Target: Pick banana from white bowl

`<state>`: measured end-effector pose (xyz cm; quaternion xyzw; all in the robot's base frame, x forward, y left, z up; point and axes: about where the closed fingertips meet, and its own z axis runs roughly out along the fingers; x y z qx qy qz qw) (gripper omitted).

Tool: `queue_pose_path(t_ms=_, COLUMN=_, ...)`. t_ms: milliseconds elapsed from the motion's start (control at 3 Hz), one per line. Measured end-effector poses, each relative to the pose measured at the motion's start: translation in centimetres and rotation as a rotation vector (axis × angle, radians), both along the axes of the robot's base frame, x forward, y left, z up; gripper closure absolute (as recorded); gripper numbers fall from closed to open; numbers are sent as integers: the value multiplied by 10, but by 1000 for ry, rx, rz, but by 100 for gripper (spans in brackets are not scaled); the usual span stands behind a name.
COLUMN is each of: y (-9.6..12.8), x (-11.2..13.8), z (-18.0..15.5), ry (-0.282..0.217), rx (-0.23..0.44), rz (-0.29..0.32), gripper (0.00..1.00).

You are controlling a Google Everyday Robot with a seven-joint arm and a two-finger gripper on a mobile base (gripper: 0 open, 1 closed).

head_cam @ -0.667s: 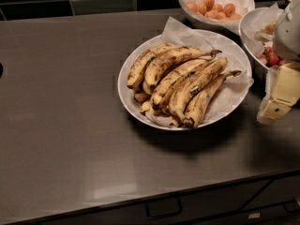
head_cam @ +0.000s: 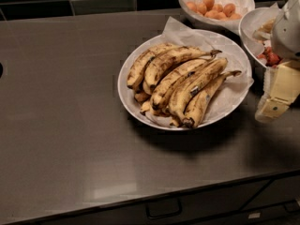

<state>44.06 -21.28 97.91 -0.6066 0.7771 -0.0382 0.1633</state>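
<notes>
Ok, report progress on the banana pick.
Done: nothing yet; the banana lies in the white bowl among the others. In hand: the gripper hangs just right of the bowl's rim, touching no banana. Left: move over the bowl, grasp the banana, lift it out.

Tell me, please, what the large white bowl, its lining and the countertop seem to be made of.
The white bowl: probably glazed ceramic or plastic, with a smooth rim. Its lining: thin white paper, crinkled and folded. The countertop: perhaps brushed metal or laminate, dark with dull reflections. The gripper, at the right edge beside the bowl, looks cream plastic.
</notes>
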Motion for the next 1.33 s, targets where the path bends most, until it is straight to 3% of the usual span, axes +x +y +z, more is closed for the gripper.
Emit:
queue_pose_path(t_ms=333, y=16, x=10, z=1, ry=21, rx=-33, rz=70, gripper=0)
queue_pose_path(t_ms=667, y=40, x=18, z=-5, ry=61, rx=-58, rz=172, gripper=12)
queue_pose_path(t_ms=1000, y=59, x=21, z=-12, ry=91, rx=-71, rz=245, gripper=17)
queue_pose_path(t_ms=1333, y=70, x=20, z=-9, ry=88, rx=-79, rz=276, gripper=19)
